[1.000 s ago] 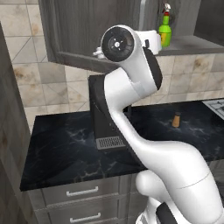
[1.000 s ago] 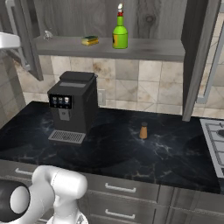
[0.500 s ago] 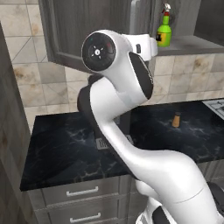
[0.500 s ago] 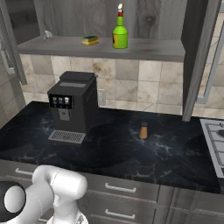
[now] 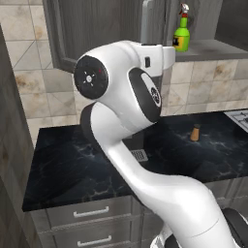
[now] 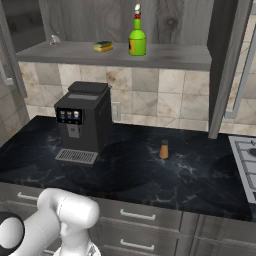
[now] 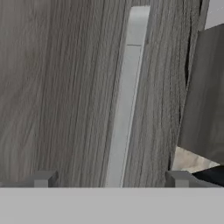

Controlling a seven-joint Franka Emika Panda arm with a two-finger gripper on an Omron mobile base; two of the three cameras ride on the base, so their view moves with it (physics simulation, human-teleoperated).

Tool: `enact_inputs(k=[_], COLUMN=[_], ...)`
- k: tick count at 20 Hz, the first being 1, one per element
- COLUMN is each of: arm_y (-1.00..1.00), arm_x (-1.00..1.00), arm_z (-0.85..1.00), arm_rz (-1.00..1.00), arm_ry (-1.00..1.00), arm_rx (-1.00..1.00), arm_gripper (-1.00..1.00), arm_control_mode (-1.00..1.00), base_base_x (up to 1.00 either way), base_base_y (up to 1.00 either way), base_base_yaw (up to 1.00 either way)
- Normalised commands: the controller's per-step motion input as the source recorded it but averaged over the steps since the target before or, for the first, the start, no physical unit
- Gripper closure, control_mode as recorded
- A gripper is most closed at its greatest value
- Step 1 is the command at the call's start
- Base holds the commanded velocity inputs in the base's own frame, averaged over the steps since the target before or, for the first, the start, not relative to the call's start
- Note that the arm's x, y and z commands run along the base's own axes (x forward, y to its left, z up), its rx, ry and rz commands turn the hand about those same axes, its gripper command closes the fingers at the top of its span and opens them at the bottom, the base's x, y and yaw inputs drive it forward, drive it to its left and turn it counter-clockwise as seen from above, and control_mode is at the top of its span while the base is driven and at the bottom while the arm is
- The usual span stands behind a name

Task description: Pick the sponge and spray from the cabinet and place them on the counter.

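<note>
The green spray (image 6: 137, 37) stands upright on the open cabinet's shelf (image 6: 165, 56), and the yellow-green sponge (image 6: 103, 46) lies to its left. From the left base the spray (image 5: 181, 34) shows just past my raised arm. In the hand view my gripper (image 7: 111, 179) is open, its fingertips (image 7: 43, 178) set wide apart in front of the cabinet door's silver bar handle (image 7: 127, 100). The handle runs up between them and neither tip touches it. The black counter (image 6: 150, 170) lies below the shelf.
A black coffee machine (image 6: 82, 120) stands on the counter's left part, and a small orange-brown shaker (image 6: 164, 149) near its middle. A stove corner (image 6: 247, 160) is at the right. The right cabinet door (image 6: 225, 65) hangs open. Drawers (image 6: 135, 215) run under the counter.
The gripper has gone from shut to open, letting go of the door handle. The arm's elbow has swung lower and closer to the left base camera.
</note>
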Motion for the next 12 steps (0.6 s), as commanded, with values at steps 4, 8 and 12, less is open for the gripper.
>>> enact_inputs(k=[4, 8, 12], arm_y=[-0.07, -0.27, -0.30], arm_x=[-0.23, -0.46, -0.59], arm_z=[0.17, 0.12, 0.17], arm_rz=[-0.07, -0.01, 0.00], arm_ry=[-0.13, -0.09, -0.11], arm_rx=[0.00, 0.04, 0.05], arm_gripper=[-1.00, -1.00, -1.00], arm_control_mode=[-1.00, -1.00, -1.00], base_base_x=[0.00, 0.00, 0.00], base_base_y=[0.00, 0.00, 0.00], base_base_yaw=[0.00, 0.00, 0.00])
